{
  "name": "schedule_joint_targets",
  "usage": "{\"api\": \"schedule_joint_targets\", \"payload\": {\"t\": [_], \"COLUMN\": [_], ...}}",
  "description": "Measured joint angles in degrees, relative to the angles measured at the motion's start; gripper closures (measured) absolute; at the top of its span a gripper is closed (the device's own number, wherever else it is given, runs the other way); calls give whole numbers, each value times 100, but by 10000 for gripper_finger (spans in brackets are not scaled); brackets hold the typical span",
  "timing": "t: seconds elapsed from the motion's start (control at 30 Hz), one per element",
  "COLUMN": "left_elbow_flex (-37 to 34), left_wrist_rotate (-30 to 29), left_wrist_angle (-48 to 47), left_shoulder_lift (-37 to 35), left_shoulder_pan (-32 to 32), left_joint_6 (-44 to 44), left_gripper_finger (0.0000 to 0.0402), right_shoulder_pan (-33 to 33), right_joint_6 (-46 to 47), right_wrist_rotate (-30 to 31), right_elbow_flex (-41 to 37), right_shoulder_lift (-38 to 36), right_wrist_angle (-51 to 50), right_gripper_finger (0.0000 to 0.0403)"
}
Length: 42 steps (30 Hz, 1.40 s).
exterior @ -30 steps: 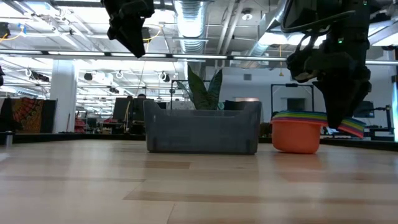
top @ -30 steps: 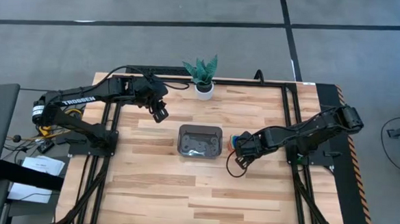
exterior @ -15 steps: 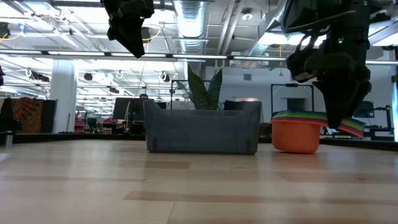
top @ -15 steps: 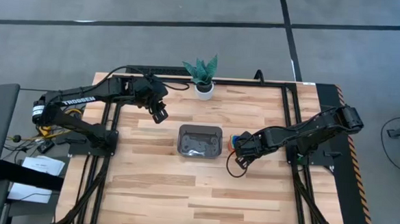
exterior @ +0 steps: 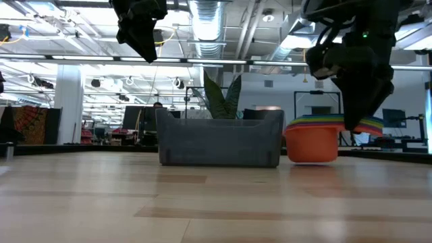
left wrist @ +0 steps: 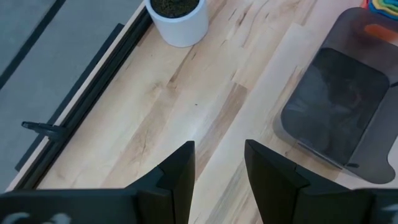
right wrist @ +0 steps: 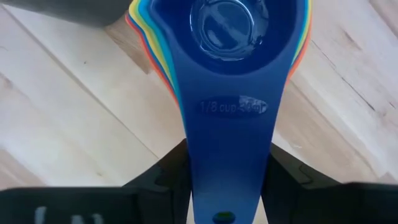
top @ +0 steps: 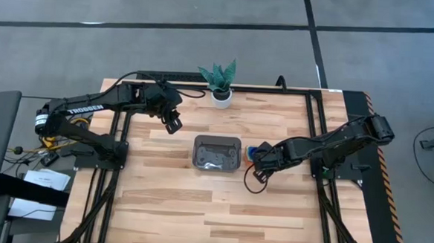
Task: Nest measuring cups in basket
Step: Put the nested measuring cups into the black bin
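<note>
On the wooden table (top: 168, 201) we saw the right gripper (top: 260, 167) pinching the stacked measuring cups (exterior: 312, 137) beside the basket (top: 217, 153) — left gripper (top: 174, 123) spread, aloft.

We count one basket (top: 217, 153) on the desk (top: 168, 208), and one potted plant (top: 219, 80) in a white pot at the far edge. The measuring cups (exterior: 312, 140) sit as one nested stack; how many cups it holds we cannot tell exactly. In the right wrist view we make out about five coloured rims around the dark blue cup (right wrist: 233, 37) on top: light blue, green, yellow, orange and red. We see two arms, each with one tool: the left tool (top: 174, 124) and the right tool (top: 258, 163), and each tool has two fingers.
</note>
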Motion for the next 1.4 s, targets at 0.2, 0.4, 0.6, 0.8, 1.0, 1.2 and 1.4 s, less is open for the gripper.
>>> {"api": "schedule_joint_targets", "payload": {"t": [0.2,0.4,0.6,0.8,1.0,1.2,1.4], "left_elbow_flex": [0,0,0,0,0,0,0], "left_wrist_rotate": [-1,-3,-1,23,26,28,30], "left_wrist_angle": [0,2,10,24,22,22,22], "left_shoulder_lift": [0,0,0,0,0,0,0], "left_shoulder_pan": [0,2,0,0,1,2,2], "left_joint_6": [-8,-77,-109,-122,-164,-170,-170], "left_gripper_finger": [272,272,272,272,272,272,272], "right_shoulder_pan": [43,179,268,264,247,93,-163], "right_joint_6": [0,48,50,-3,-292,-702,-1195], "right_wrist_rotate": [8,9,179,451,554,571,551], "right_elbow_flex": [25,29,356,888,1386,1701,1818], "right_shoulder_lift": [0,-49,-104,-147,-151,-150,-147], "right_wrist_angle": [-34,-41,-365,-993,-1251,-1197,-676], "right_gripper_finger": [242,238,243,237,244,239,243]}}
